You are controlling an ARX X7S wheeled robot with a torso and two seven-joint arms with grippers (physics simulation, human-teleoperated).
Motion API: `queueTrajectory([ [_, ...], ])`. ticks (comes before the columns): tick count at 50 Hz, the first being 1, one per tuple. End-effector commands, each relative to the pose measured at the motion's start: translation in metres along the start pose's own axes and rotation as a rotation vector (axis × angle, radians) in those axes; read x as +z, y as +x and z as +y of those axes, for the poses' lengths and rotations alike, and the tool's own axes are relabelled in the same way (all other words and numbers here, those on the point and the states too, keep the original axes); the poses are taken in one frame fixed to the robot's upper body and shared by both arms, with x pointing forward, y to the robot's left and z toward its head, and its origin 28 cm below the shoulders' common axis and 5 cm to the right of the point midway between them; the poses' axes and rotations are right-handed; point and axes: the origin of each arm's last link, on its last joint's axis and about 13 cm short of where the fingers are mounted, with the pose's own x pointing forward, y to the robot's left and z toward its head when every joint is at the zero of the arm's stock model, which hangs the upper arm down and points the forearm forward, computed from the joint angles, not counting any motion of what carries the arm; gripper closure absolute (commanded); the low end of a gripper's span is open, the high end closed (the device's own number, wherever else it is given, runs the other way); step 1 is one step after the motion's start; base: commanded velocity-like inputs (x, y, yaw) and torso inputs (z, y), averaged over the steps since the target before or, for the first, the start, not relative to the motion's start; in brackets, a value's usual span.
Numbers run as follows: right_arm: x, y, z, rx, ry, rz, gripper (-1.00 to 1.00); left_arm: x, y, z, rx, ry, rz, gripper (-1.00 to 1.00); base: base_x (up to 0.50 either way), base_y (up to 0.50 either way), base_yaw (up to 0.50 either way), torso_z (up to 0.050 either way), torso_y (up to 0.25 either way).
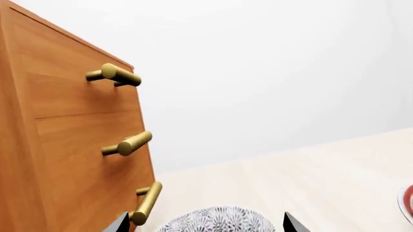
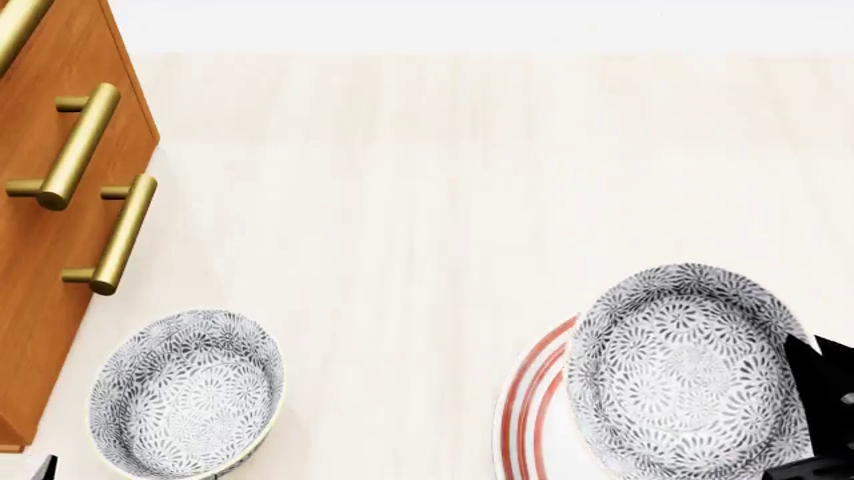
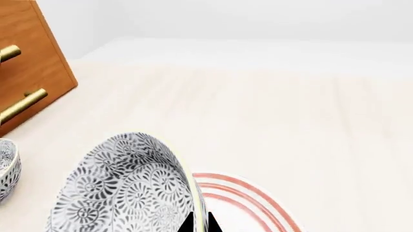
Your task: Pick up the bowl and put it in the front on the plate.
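The bowl [image 2: 687,370], white with a dense grey-blue flower pattern, hangs tilted over the plate [image 2: 534,410], a white plate with red rings. My right gripper [image 3: 200,226] is shut on the bowl's rim [image 3: 199,203], one finger inside and one outside. In the head view this gripper [image 2: 805,405] shows as black at the bowl's right side. The plate [image 3: 258,205] lies just beyond the held bowl [image 3: 123,188]. My left gripper [image 1: 205,228] is open, its fingers [image 1: 119,224] standing wide apart on either side of a second patterned bowl [image 1: 216,220].
The second bowl [image 2: 187,390] rests on the pale wooden top at the front left, beside a wooden drawer cabinet [image 2: 40,260] with brass bar handles [image 2: 120,235]. That cabinet [image 1: 58,145] stands close to the left gripper. The plate's edge [image 1: 407,203] shows far off to one side.
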Motion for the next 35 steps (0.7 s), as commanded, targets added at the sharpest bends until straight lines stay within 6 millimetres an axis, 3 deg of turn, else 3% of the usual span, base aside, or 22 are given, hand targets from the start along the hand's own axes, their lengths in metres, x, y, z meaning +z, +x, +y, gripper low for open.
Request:
queueTrajectory([
  [1,0.013,0.005,-0.002,0.034,-0.062,-0.049,1.00,0.001,0.002,-0.002,-0.010,-0.001,-0.020,-1.00,0.00,0.00,0.00,0.000,0.000],
  [35,-0.001,0.014,-0.001,0.024,-0.087,0.002,1.00,0.001,0.001,-0.002,-0.012,-0.001,-0.015,-1.00,0.00,0.00,0.00,0.000,0.000],
])
